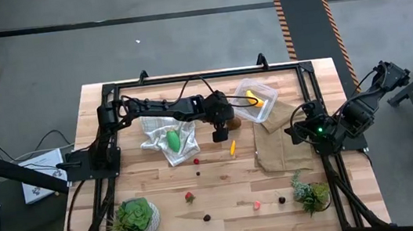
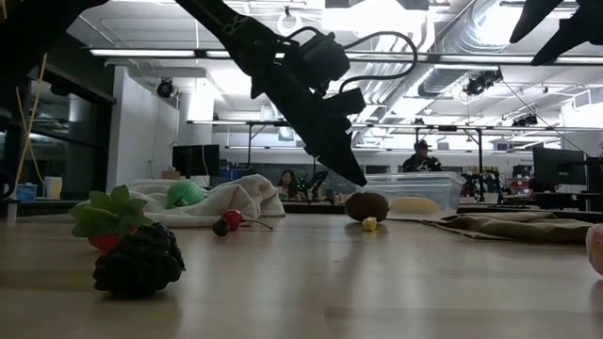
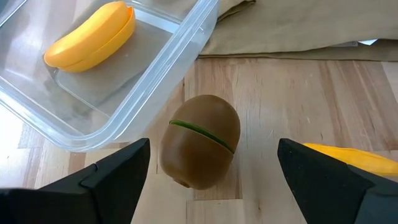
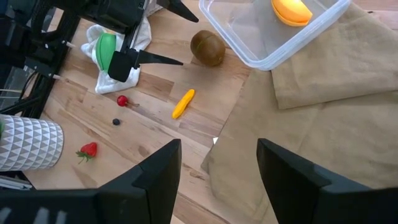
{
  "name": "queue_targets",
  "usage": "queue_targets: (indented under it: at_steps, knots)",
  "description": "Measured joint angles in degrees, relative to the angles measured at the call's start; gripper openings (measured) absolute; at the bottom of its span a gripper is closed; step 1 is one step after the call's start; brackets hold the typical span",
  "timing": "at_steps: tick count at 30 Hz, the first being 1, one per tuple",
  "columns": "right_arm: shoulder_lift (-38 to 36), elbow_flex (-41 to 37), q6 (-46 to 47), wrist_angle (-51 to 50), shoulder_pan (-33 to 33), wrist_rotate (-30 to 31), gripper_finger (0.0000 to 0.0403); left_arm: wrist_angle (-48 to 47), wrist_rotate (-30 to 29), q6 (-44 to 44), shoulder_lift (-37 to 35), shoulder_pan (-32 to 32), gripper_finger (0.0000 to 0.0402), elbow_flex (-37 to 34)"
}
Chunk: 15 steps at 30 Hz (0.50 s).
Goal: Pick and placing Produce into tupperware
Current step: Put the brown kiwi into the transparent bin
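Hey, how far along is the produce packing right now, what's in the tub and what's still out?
Done: the banana lies in the tupperware. In hand: the left gripper is open, poised around the kiwi beside the tub, not gripping it. Left: the green oval on the white cloth, the orange piece, the strawberry and small berries on the table. The right gripper waits over the brown cloth.
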Motion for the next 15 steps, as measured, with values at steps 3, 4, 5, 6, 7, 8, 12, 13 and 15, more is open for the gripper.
queue_targets:
  at_steps: [3, 4, 5, 6, 7, 8, 12, 13, 15]
  knots:
    - [0.00, 0.00, 0.00, 0.00, 0.00, 0.00, 0.0200, -0.15, 0.41, 0.00, 0.00, 0.00, 0.0342, 0.00]
    - [0.00, 0.00, 0.00, 0.00, -0.02, 0.00, 0.0200, -0.22, 0.58, 0.00, 0.00, 0.00, 0.0342, 0.00]
    - [0.00, 0.00, 0.00, 0.00, 0.00, 0.00, 0.0200, -0.41, 0.72, 0.00, 0.00, 0.00, 0.0342, 0.00]
    - [0.00, 0.00, 0.00, 0.00, -0.02, 0.00, 0.0200, -0.54, 0.79, 0.00, 0.00, 0.00, 0.0342, 0.00]
    - [0.00, 0.00, 0.00, 0.00, -0.02, 0.00, 0.0200, -0.63, 0.80, 0.00, 0.00, 0.00, 0.0342, 0.00]
    - [-0.01, 0.00, 0.00, 0.00, -0.02, 0.00, 0.0200, -0.71, 0.80, 0.00, 0.00, 0.00, 0.0342, 0.00]
    - [0.00, 0.00, 0.01, -0.02, -0.02, 0.00, 0.0200, -0.89, 0.96, -0.15, 0.00, 0.00, 0.0342, 0.00]
    - [0.00, 0.00, 0.00, -0.02, 0.00, 0.00, 0.0200, -1.06, 1.00, -0.15, 0.00, 0.00, 0.0342, 0.00]
    - [0.00, 0.00, 0.02, -0.10, -0.02, 0.00, 0.0200, -1.31, 0.74, -0.13, 0.00, 0.00, 0.0342, 0.00]
